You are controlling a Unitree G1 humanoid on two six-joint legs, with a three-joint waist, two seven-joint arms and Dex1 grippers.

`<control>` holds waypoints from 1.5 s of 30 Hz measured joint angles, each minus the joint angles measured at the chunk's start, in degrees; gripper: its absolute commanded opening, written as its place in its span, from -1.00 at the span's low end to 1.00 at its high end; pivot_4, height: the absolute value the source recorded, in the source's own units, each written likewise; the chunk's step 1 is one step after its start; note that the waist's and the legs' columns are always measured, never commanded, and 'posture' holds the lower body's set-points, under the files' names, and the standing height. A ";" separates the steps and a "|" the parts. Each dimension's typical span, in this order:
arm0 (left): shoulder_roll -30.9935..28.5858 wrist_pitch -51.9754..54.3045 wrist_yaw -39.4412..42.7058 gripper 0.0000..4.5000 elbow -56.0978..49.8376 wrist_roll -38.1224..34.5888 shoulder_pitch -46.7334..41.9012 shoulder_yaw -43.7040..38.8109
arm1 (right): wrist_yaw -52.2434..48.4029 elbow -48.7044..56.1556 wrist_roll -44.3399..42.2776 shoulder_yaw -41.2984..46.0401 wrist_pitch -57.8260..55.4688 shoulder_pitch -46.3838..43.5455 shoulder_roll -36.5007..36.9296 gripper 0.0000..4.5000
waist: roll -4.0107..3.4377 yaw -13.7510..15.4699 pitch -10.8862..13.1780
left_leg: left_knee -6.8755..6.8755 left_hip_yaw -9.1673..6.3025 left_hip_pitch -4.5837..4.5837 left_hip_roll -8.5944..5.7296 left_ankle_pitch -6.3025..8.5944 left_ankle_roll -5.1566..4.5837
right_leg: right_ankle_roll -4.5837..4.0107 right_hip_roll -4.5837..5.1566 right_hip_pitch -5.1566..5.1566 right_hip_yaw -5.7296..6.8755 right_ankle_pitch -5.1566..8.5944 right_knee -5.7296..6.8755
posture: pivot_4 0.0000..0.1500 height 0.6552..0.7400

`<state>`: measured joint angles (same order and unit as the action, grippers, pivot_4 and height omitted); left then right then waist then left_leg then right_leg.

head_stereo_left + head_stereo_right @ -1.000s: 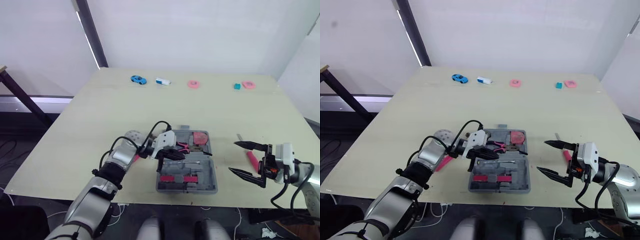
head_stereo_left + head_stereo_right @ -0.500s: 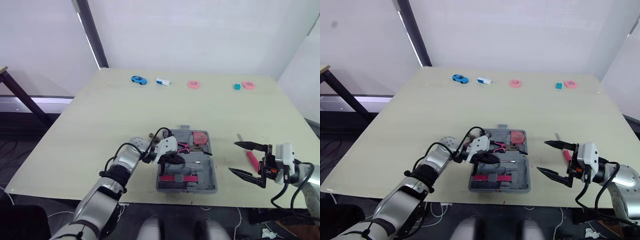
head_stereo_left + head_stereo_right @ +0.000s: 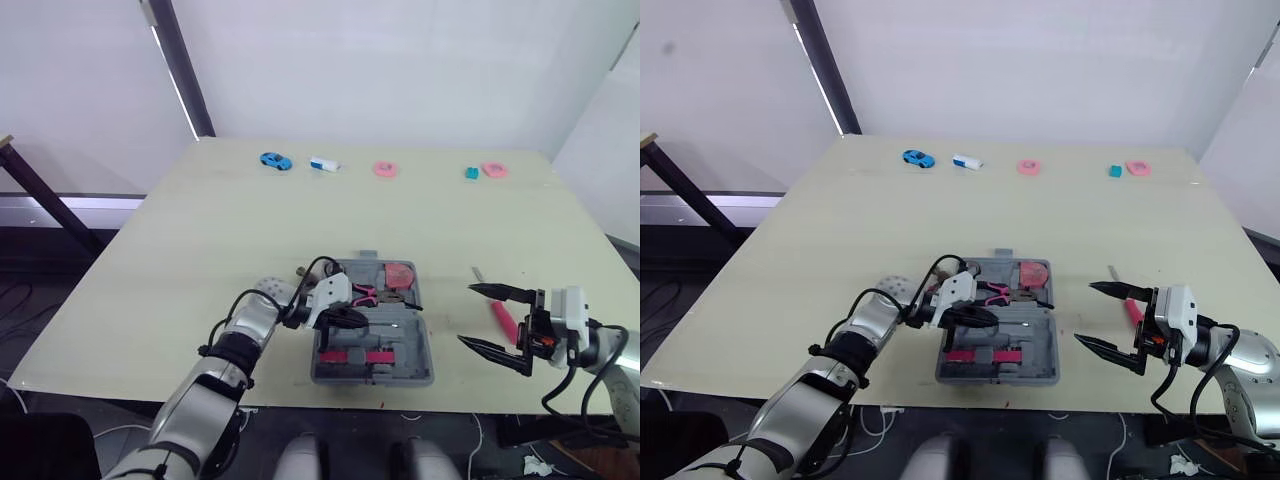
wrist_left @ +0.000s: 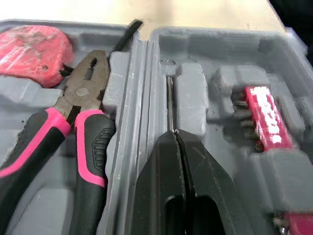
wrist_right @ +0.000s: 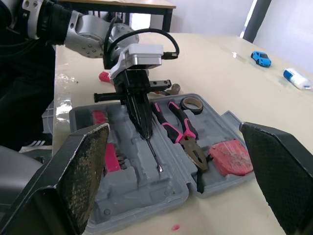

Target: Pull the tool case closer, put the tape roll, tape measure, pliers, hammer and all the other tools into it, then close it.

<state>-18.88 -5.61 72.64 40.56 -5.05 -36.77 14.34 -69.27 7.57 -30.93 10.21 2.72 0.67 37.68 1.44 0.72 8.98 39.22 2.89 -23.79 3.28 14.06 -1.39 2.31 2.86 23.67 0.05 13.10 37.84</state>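
I have the tool case (image 3: 422, 368) lying open and flat near the front edge of the table (image 3: 300, 220), about midway along it. My left gripper (image 4: 175, 136) is over the case by the hinge. Its two black fingers are pressed together and pinch a thin metal rod (image 4: 169, 105). The rod points down into a groove of the front half, right beside the hinge.

That front half also carries a red strip of bits (image 4: 264, 117). In the far half the pink-handled pliers (image 4: 80, 127) lie in their recess. The red tape measure (image 3: 400, 274) sits toward the case's far right corner, and the tape roll (image 5: 190, 104) is at the far rim. A pink-handled hammer (image 5: 105, 95) lies on the table just outside the case's left rim. The gripper partly hides it.

My right gripper (image 3: 468, 314) hangs by the table's front right corner, well apart from the case. Its fingers are spread wide and hold nothing. A pink-handled tool (image 3: 502, 317) lies on the table near it.

Along the far edge sit a blue toy car (image 3: 275, 160), a small white and blue object (image 3: 323, 163), two pink rings (image 3: 384, 169) and a small teal block (image 3: 470, 173).
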 measured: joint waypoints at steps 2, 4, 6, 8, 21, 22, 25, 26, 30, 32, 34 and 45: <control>0.01 2.90 -1.36 -0.99 -4.15 -3.76 0.27 -3.82 | 0.73 -0.13 -0.49 0.52 -0.11 0.17 -0.04 1.00 | 0.00 0.08 0.01 | -0.01 -0.03 -0.01 0.00 0.00 0.00 | 0.00 0.00 0.00 0.03 0.00 0.00 | 1.00 0.99; -1.06 4.62 -1.64 -0.99 -8.39 -6.49 0.56 -6.55 | 1.28 -0.15 -1.09 1.77 -0.31 0.74 -0.28 1.00 | 0.00 0.06 0.00 | -0.02 -0.03 0.00 0.00 0.00 0.00 | 0.01 0.00 -0.01 0.03 0.00 -0.01 | 1.00 0.99; -2.19 6.27 -1.78 -0.99 -11.55 -8.28 1.47 -8.25 | 1.79 -0.16 -1.37 2.30 -0.63 1.16 -0.34 1.00 | -0.01 -0.02 0.00 | -0.04 -0.02 0.01 0.00 0.00 0.00 | 0.01 0.00 -0.01 0.03 0.00 -0.01 | 1.00 0.99; -3.92 8.89 -2.47 -0.99 -15.63 -10.51 3.24 -10.55 | 2.45 -0.31 -2.09 3.48 -1.27 2.35 -0.66 1.00 | -0.02 -0.16 0.00 | -0.06 -0.01 0.03 0.00 0.00 0.00 | 0.01 0.00 -0.01 0.01 0.00 -0.02 | 1.00 0.99; -15.34 20.44 -16.11 0.99 -34.99 -18.93 29.85 -31.52 | 7.77 -7.03 -2.35 12.97 -0.62 12.68 -2.83 1.00 | -0.07 0.01 0.02 | -0.14 -0.06 0.07 0.05 0.01 0.02 | -0.01 0.18 0.01 -0.02 0.03 -0.14 | 1.00 0.99; -15.37 20.54 -16.83 0.99 -35.72 -19.32 32.08 -32.79 | 8.27 -8.01 -2.17 13.72 -0.16 13.55 -3.21 1.00 | -0.07 0.09 0.03 | -0.14 -0.07 0.08 0.05 0.02 0.02 | -0.01 0.20 0.01 -0.02 0.03 -0.16 | 1.00 0.99; -15.36 21.39 -19.74 0.99 -38.50 -20.43 38.86 -37.11 | 9.24 -9.40 -1.85 16.05 0.91 16.85 -4.29 1.00 | -0.11 0.15 0.04 | -0.14 -0.12 0.09 0.11 0.02 0.03 | 0.18 0.29 0.01 0.00 0.14 -0.15 | 1.00 0.99; -15.35 21.49 -20.60 0.99 -39.13 -20.77 40.48 -38.37 | 9.22 -9.77 -1.84 16.85 1.30 17.97 -4.36 1.00 | -0.13 0.14 0.06 | -0.14 -0.12 0.09 0.25 0.02 0.03 | 0.19 0.32 0.02 0.01 0.15 -0.16 | 1.00 0.99; -15.15 21.63 -23.16 0.99 -41.82 -22.10 46.64 -42.43 | 9.81 -10.14 -1.81 19.91 2.60 21.72 -5.11 1.00 | -0.20 0.00 0.06 | -0.15 -0.05 0.10 0.35 0.18 0.31 | 0.23 0.40 0.17 0.00 0.17 -0.17 | 1.00 0.99; -14.80 21.57 -23.91 0.99 -42.88 -22.30 49.15 -43.40 | 10.48 -9.94 -1.80 21.31 2.95 23.92 -5.81 1.00 | -0.28 -0.02 0.02 | -0.19 -0.05 0.10 0.35 0.20 0.33 | 0.24 0.71 0.20 0.01 0.18 -0.17 | 1.00 0.99; -14.30 21.51 -24.22 0.99 -43.06 -22.43 50.95 -43.61 | 11.13 -10.05 -1.77 22.41 3.43 26.01 -6.59 1.00 | -0.30 0.07 0.01 | -0.29 -0.04 0.07 0.32 0.20 0.34 | 0.24 0.74 0.26 0.02 0.18 -0.22 | 1.00 0.99; -13.68 21.47 -24.92 0.99 -42.08 -21.03 45.37 -37.57 | 11.55 -9.29 -0.76 21.83 4.35 24.64 -5.96 1.00 | -0.39 0.02 0.02 | -0.39 0.02 0.06 0.21 0.19 0.32 | 0.24 0.49 0.29 0.01 0.18 -0.28 | 1.00 0.99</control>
<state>-32.57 15.86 47.73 -1.52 -26.08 8.59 -23.23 -57.73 -1.72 -31.70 32.05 7.07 25.32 31.72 1.05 0.74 9.00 38.83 2.90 -23.73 3.49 14.25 -1.07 2.55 3.35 23.96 0.07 13.28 37.56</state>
